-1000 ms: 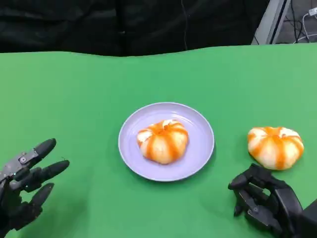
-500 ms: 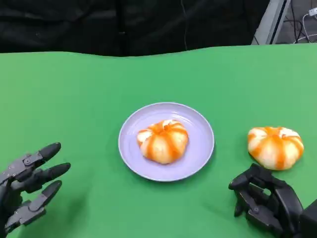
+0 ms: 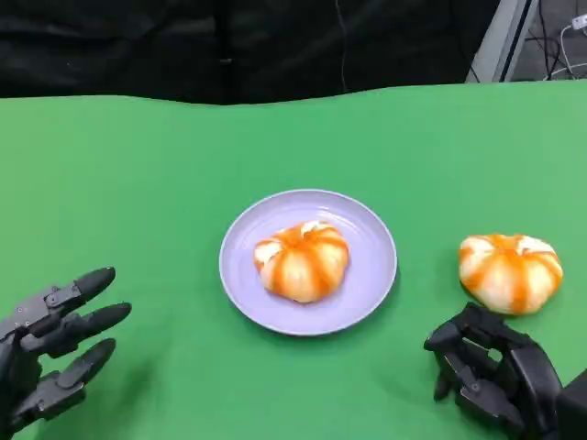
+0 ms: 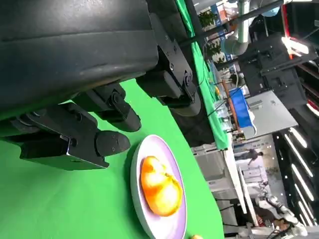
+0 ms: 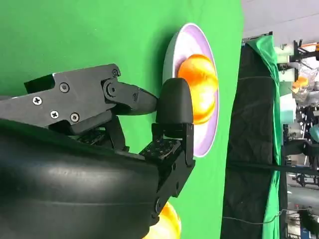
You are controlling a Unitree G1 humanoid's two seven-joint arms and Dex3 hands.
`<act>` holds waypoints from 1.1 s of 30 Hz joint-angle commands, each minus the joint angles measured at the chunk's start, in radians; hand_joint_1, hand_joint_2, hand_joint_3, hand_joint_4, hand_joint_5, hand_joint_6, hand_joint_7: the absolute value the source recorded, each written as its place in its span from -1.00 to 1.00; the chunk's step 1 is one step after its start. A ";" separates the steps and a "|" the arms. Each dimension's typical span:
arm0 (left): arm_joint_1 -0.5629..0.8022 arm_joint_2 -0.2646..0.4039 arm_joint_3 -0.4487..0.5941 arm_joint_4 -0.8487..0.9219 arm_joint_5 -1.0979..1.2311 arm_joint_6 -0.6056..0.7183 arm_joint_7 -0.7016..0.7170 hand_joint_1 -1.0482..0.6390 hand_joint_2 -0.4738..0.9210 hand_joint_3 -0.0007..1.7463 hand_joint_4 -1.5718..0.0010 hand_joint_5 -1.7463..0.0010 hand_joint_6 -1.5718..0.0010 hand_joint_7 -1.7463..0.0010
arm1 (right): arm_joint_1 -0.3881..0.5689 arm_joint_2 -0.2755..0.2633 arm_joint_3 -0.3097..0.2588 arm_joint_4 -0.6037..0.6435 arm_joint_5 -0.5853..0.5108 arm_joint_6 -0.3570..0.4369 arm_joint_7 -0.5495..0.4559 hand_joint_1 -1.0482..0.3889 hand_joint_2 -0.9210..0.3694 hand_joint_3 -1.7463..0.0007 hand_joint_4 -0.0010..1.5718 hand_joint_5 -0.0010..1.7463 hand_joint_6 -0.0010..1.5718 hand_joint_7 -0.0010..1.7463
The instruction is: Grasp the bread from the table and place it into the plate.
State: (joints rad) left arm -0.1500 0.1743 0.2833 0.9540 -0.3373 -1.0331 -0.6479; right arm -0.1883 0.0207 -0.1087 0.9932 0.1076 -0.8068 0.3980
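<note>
A round lavender plate [image 3: 308,261] sits in the middle of the green cloth-covered worktop [image 3: 138,183], and 1 round bun of bread striped orange and cream [image 3: 302,260] already lies on it, a little left of the plate's centre. A 2nd bun of the same orange-and-cream bread [image 3: 510,271] rests on the bare worktop well to the right of the plate, not touching it. The right robot hand [image 3: 491,371] is low at the near right, just in front of that bun, its black fingers curled inward with nothing in them. The left robot hand [image 3: 50,344] hovers at the near left, well apart from the plate, fingers spread and pointing towards the middle, holding nothing. Behind the worktop hangs a black curtain [image 3: 229,46].
</note>
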 commanded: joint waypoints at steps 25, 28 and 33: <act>-0.009 0.015 -0.024 0.035 0.198 -0.064 0.275 0.58 0.90 -0.54 -0.37 0.96 -0.16 0.97 | 0.003 -0.026 -0.013 0.027 0.016 -0.003 0.015 0.05 -1.00 0.39 -0.06 1.00 -0.15 0.62; -0.010 0.016 -0.027 0.037 0.200 -0.066 0.280 0.59 0.89 -0.52 -0.37 0.96 -0.16 0.97 | 0.002 -0.026 -0.014 0.031 0.019 -0.005 0.019 0.05 -1.00 0.39 -0.07 1.00 -0.15 0.63; -0.014 0.010 -0.039 0.032 0.191 -0.052 0.269 0.60 0.91 -0.50 -0.41 0.95 -0.32 0.92 | 0.001 -0.029 -0.011 0.029 0.013 0.002 0.011 0.05 -1.00 0.39 -0.06 1.00 -0.15 0.63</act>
State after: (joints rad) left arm -0.1567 0.1740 0.2488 0.9989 -0.1427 -1.0863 -0.3854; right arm -0.1932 0.0151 -0.1108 1.0111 0.1165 -0.8156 0.4116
